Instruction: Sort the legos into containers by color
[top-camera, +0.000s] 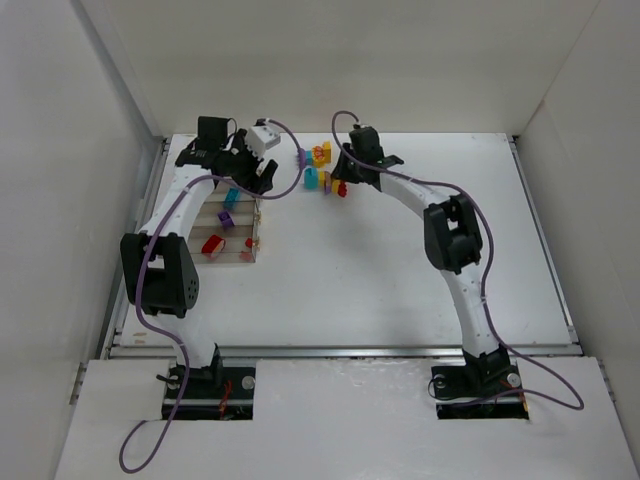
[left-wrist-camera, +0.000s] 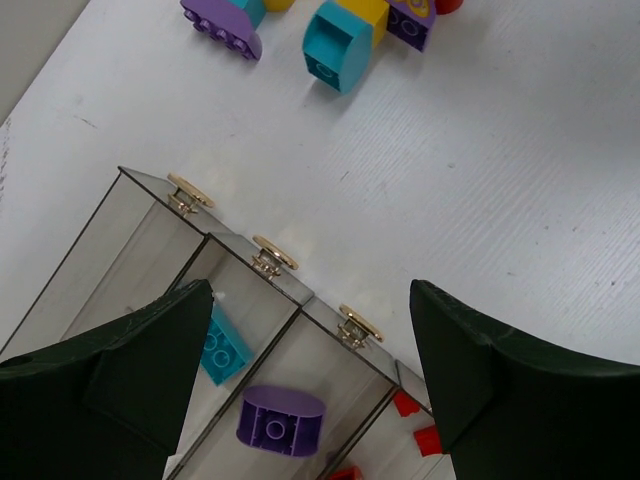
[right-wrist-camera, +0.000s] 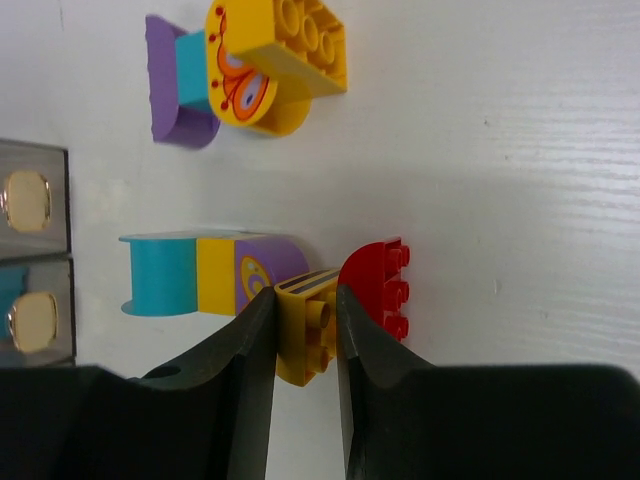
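Note:
The four joined clear containers (top-camera: 232, 228) stand at the left. In the left wrist view, one bin holds a cyan lego (left-wrist-camera: 220, 346), the bin beside it a purple lego (left-wrist-camera: 280, 418), and the last bin red legos (left-wrist-camera: 408, 404). My left gripper (left-wrist-camera: 310, 300) is open and empty above the bins' far ends (top-camera: 247, 176). Loose legos (top-camera: 322, 170) lie on the table right of the bins. My right gripper (right-wrist-camera: 305, 292) is shut on a small yellow lego (right-wrist-camera: 308, 330) that rests on the table, with a red lego (right-wrist-camera: 382, 285) touching its right finger.
A cyan-yellow-purple joined piece (right-wrist-camera: 200, 275) lies just left of the held brick. A yellow brick with a butterfly print (right-wrist-camera: 272, 62) on cyan and purple pieces (right-wrist-camera: 168, 90) lies farther away. White walls enclose the table (top-camera: 420, 260) on three sides.

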